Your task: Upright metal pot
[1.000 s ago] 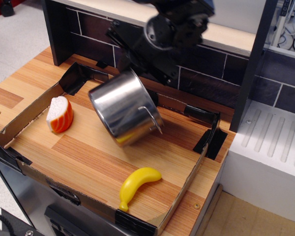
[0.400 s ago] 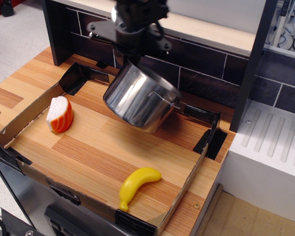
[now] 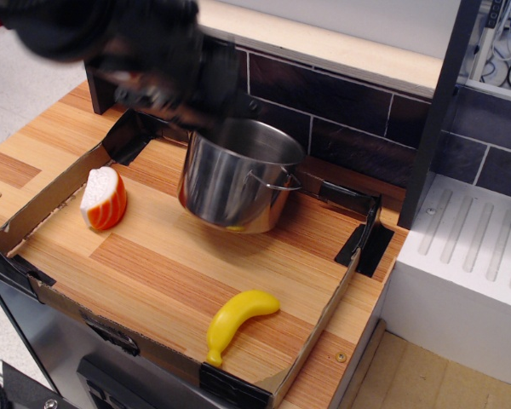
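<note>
The metal pot (image 3: 234, 181) is a shiny steel cylinder with a thin wire loop handle on its right side. It stands almost upright with its mouth up, tilted slightly, in the back middle of the cardboard tray (image 3: 51, 200). My gripper (image 3: 206, 115) is black and motion-blurred. It reaches in from the upper left and is shut on the pot's back-left rim. A small yellow reflection shows on the pot's wall just above the pot's front bottom edge. I cannot tell whether the pot's base rests fully on the wood.
A yellow toy banana (image 3: 238, 319) lies near the tray's front right. An orange-and-white toy food piece (image 3: 102, 198) sits at the left. Black tape corners (image 3: 366, 239) hold low cardboard walls. A dark tiled wall (image 3: 349, 119) stands behind, and a white block (image 3: 468, 264) at the right.
The pot has swung from lying tilted with its mouth toward the back to nearly upright, and has lowered toward the wood. My arm moved left and is now blurred.
</note>
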`<control>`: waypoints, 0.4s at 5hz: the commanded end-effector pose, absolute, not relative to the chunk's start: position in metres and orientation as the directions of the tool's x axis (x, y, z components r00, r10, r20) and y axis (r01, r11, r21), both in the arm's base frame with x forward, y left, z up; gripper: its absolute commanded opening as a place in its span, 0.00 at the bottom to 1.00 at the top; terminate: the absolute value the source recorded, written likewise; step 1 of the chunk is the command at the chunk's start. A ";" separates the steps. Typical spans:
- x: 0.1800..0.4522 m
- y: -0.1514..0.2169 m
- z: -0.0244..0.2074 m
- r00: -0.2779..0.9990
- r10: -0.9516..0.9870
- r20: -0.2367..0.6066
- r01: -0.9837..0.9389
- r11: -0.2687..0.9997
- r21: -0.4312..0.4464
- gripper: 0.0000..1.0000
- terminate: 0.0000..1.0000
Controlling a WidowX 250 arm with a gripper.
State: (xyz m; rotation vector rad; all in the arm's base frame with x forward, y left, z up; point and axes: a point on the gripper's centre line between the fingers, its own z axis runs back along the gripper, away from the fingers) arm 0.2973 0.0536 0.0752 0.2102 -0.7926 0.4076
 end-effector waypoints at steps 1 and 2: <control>0.291 0.058 0.075 0.676 0.242 0.696 -0.422 0.901 0.096 1.00 0.00; 0.289 0.058 0.082 0.729 0.312 0.609 -0.437 0.897 0.064 1.00 0.00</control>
